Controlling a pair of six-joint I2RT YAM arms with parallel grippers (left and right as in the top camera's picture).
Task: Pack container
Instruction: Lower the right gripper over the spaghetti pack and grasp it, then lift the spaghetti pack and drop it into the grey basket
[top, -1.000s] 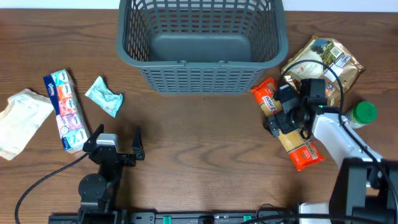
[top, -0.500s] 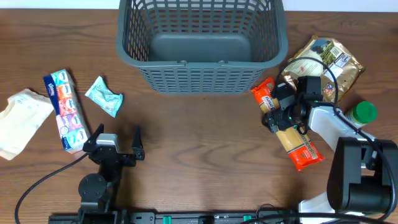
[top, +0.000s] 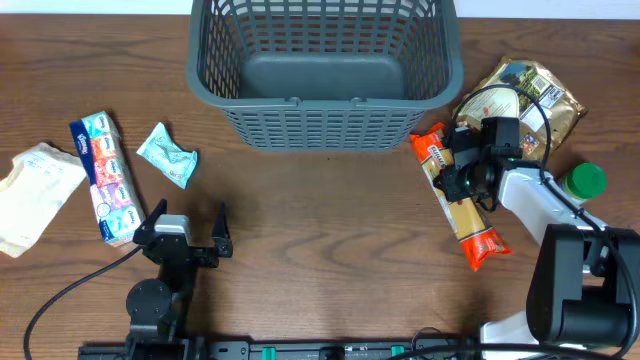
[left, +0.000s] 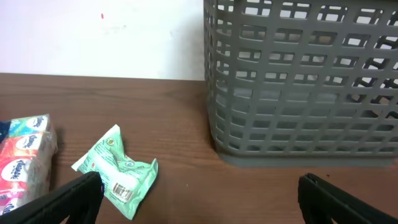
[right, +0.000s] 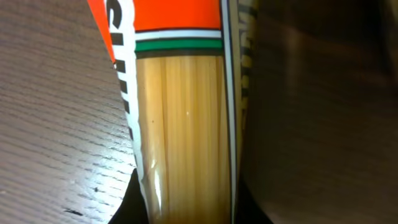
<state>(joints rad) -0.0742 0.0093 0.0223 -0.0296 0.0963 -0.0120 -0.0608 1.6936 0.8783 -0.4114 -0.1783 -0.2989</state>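
Grey-blue plastic container (top: 320, 128) sits mid-desk at the far edge, mouth up, nothing in it yet, with its long axis running left to right. Well left of the container are a tissue pack (top: 103, 178) and a green sachet (top: 167, 153), both lying loose. Front-left of the container, my left end effector (top: 190, 222) is spread wide and holds nothing. Just right of the container, my right end effector (top: 462, 183) is closed narrow on the spaghetti pack (top: 478, 232), gripping nearer its container-side end. The pack lies on a diagonal, slanting away from the container's front-right corner.

Risks as I judge them:
- **Off-centre grip:** the long free end could sag or swivel on the lift.
- **Pack not turned to the container's long axis:** it could catch the rim or the slotted wall.
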